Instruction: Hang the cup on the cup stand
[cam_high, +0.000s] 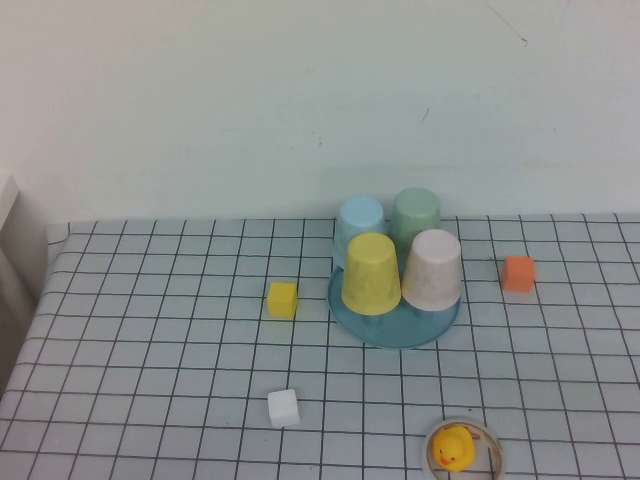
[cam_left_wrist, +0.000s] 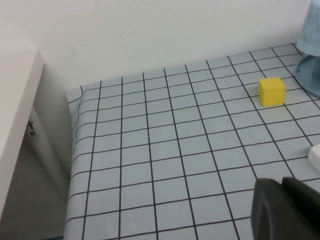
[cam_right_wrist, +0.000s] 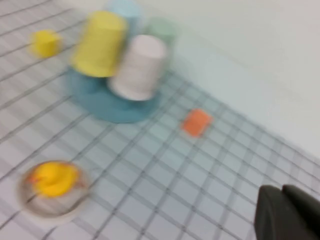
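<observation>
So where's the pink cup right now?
In the high view the pink cup sits upside down on the cup stand, front right, beside the yellow cup and in front of the green cup.

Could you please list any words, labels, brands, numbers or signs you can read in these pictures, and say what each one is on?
None: no view shows any readable text.
The pink cup, yellow cup, light blue cup and green cup on the cup stand are plain.
The yellow block, white block, orange block and duck carry no marks.
The left gripper and right gripper, both shut, show no label.
</observation>
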